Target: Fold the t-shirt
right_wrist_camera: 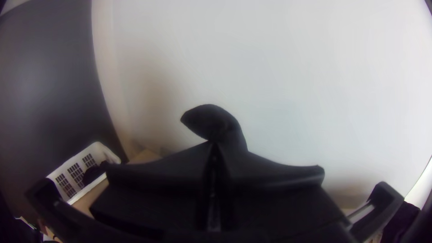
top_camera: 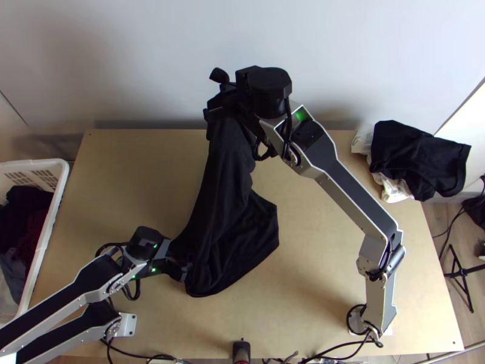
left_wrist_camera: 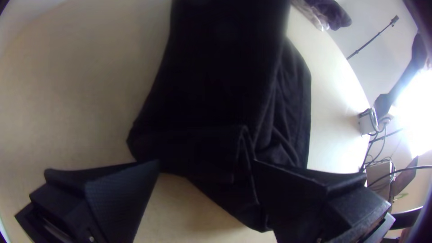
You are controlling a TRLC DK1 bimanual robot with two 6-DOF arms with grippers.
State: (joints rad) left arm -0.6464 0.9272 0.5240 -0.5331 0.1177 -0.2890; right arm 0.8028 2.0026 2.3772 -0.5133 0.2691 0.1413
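My right gripper is high at the table's far edge, and the black t-shirt hangs from it in a long bunched drape, its lower part resting on the table. In the right wrist view the right gripper is shut on the t-shirt, a small tip of cloth sticking out past the fingers. My left gripper is low at the shirt's near-left edge. In the left wrist view the left gripper stands open, with the near edge of the t-shirt in front of and partly between its fingers.
A white basket holding dark clothes stands at the table's left. Black and white cloths lie in a pile at the far right corner. Bare wooden table shows left of the shirt. A wall rises behind the far edge.
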